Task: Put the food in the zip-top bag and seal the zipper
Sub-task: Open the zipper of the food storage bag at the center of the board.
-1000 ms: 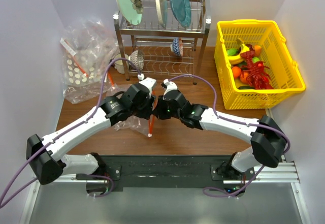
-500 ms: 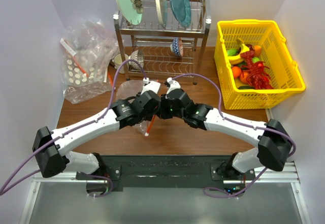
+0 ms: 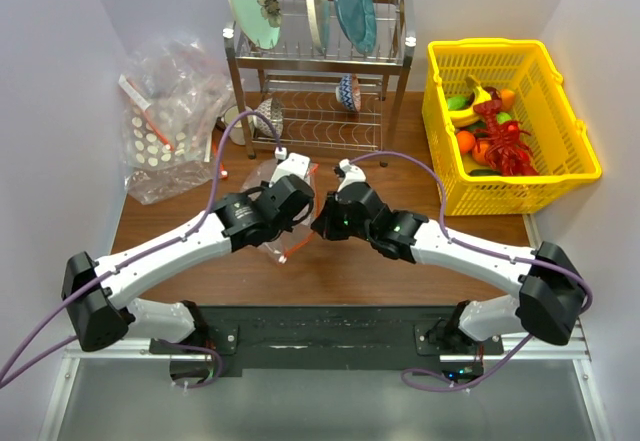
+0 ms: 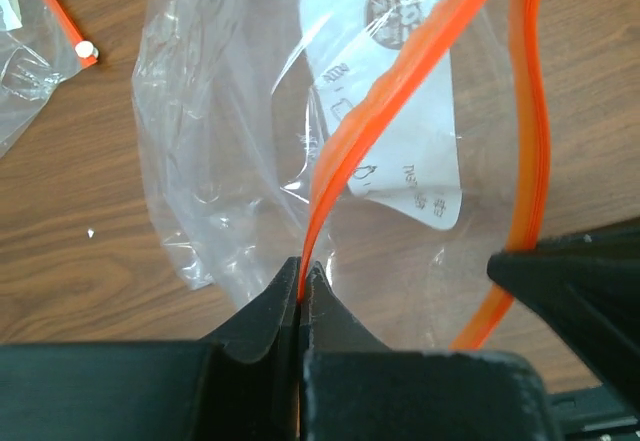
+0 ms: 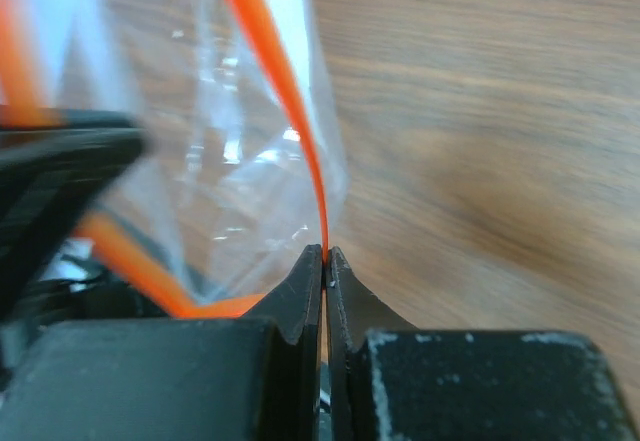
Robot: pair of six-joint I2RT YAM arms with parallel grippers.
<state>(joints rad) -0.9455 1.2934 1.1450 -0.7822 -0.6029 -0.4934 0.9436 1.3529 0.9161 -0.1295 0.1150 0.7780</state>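
The zip-top bag is a clear pouch with a white printed label, hanging just over the wooden table. Its zipper is an orange strip, and the two sides stand apart, so the mouth gapes. My left gripper is shut on one side of the strip. My right gripper is shut on the other side. In the top view the left gripper and right gripper meet at mid-table. The food lies in the yellow basket: a red lobster, an orange and other pieces.
A metal dish rack with plates and bowls stands at the back centre. A heap of clear dotted bags fills the back left corner. Another small orange-edged bag lies on the table left of the held pouch.
The left gripper has closed onto the orange zipper strip. Both grippers have moved a little apart, and the bag's mouth now spreads between them.
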